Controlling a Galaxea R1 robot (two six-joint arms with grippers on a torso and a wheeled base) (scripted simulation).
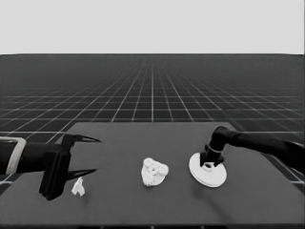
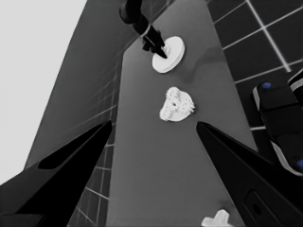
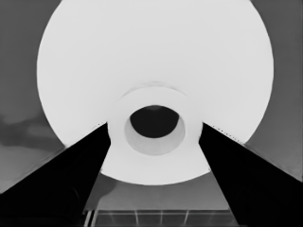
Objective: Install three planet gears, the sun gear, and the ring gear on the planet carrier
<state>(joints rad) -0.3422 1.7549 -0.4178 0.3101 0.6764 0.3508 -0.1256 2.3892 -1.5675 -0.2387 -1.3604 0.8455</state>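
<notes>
The larger round part, the ring gear point(image 1: 213, 175), hangs tilted over the table's right half. My right gripper point(image 1: 208, 164) is shut on its raised hub point(image 3: 154, 156), one finger on each side. It also shows farther off in the left wrist view as the ring gear point(image 2: 171, 53). At the table's middle lies the smaller round part, the planet carrier point(image 1: 151, 181), with small toothed planet gears point(image 1: 155, 168) clustered on top and covering most of it. The same cluster of gears point(image 2: 176, 108) appears in the left wrist view. My left gripper point(image 1: 97, 155) waits open over the table's left end.
A thin white piece point(image 1: 78, 187) lies on the table below the left gripper's fingers, not held; it shows again as the thin white piece point(image 2: 216, 219). Dark machinery with blue lights point(image 2: 279, 123) stands past the table's edge.
</notes>
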